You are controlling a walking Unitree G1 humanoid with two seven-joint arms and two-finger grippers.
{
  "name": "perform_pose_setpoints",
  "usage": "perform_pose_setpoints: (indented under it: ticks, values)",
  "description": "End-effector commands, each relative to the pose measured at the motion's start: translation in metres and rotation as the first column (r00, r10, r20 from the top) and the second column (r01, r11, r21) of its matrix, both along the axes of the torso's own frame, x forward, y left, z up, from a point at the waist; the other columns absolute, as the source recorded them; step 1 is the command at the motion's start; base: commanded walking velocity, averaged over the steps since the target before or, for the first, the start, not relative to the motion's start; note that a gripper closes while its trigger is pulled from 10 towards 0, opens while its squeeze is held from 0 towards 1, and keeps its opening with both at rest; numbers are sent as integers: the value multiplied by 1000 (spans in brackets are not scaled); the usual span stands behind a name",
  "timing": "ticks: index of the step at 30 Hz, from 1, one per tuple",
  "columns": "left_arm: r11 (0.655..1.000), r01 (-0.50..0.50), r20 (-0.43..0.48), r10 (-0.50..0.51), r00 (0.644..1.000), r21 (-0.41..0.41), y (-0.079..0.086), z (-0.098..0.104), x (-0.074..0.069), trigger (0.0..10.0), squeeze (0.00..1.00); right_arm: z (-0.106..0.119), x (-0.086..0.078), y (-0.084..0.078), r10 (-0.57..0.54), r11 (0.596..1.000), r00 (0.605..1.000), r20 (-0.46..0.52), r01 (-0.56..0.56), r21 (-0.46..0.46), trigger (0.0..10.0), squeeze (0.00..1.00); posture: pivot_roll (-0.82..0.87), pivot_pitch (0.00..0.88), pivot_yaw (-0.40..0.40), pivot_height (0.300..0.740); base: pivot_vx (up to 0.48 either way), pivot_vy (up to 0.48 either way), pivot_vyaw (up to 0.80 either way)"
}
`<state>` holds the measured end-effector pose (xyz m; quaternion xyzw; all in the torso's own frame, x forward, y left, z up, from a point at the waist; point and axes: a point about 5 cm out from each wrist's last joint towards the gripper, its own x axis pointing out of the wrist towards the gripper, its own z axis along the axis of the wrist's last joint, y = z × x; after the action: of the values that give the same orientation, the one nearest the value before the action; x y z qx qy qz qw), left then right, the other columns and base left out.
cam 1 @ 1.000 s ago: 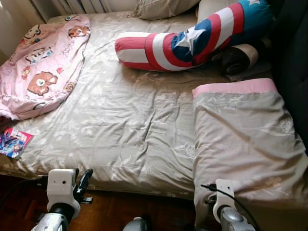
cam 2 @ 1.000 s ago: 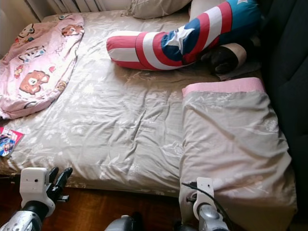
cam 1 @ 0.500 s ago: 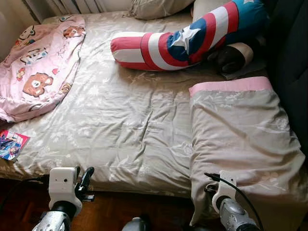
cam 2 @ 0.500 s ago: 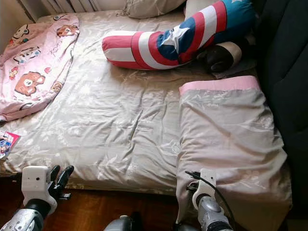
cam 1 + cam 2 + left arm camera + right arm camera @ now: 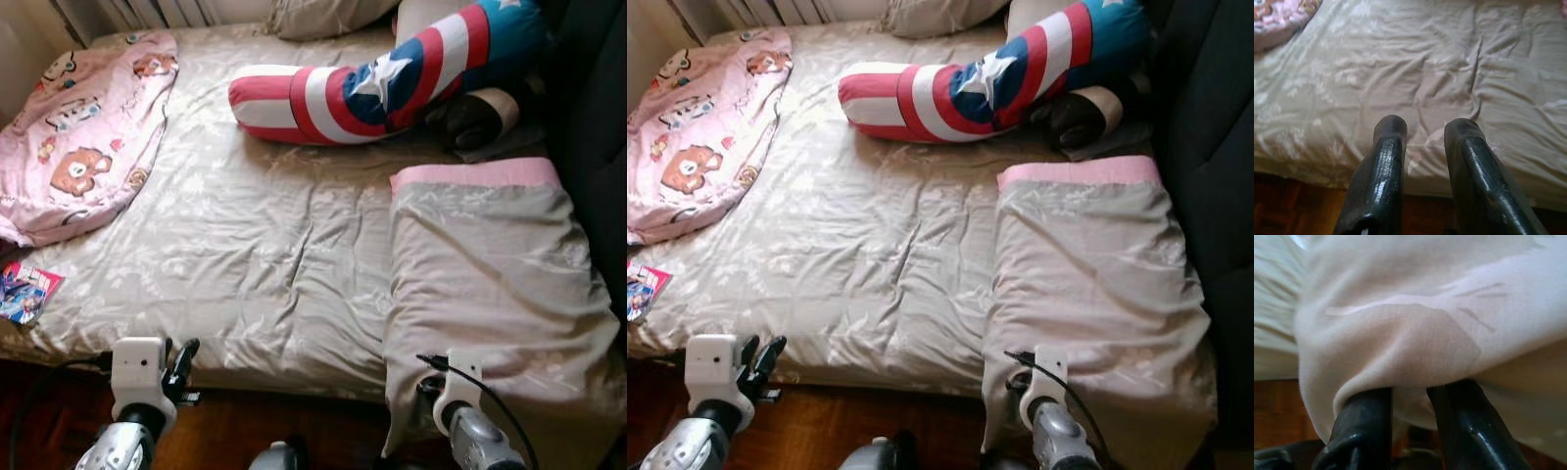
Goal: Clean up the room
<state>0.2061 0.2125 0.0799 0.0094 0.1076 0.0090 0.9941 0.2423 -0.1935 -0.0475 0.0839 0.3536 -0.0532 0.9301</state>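
Observation:
A beige blanket with a pink top edge lies folded on the right half of the bed, its near edge hanging over the front. My right gripper sits under that near edge, shut on the blanket, whose cloth drapes over both fingertips; its wrist shows below the hem. My left gripper hovers at the bed's front edge, left of centre, open with nothing between its fingers. The beige sheet is wrinkled.
A pink cartoon-print quilt lies bunched at the far left. A red, white and blue star bolster and a beige pillow lie at the head. A colourful booklet rests at the left edge. Dark furniture borders the right; wooden floor lies below.
The blanket's near edge has bunched and narrowed a little around my right gripper. The view has shifted slightly. My left gripper holds about the same place.

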Motion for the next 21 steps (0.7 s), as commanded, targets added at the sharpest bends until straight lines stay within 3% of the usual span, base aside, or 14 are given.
perform_pose_setpoints:
  ticks: [1,6,9,21]
  values:
    - [1000,-23,-57,24,998,12,5,-16,-3,10000,0,4,1,-14,-42,998,998,40,44,-39,10000,0,182,147,82,740,0,0,0]
    - [998,-58,-89,56,994,-18,7,-37,8,10000,0,4,-12,-43,-111,987,993,46,115,-110,10000,0,145,70,61,740,0,0,0]
    - [998,-63,-105,59,993,-28,6,-48,14,10000,0,4,-15,-49,-106,987,993,52,111,-116,10000,0,124,19,49,740,0,0,0]
    - [988,-130,-183,113,977,-83,7,-84,33,10000,0,8,-5,-32,-41,992,993,110,54,-113,10000,0,56,0,52,740,0,0,0]
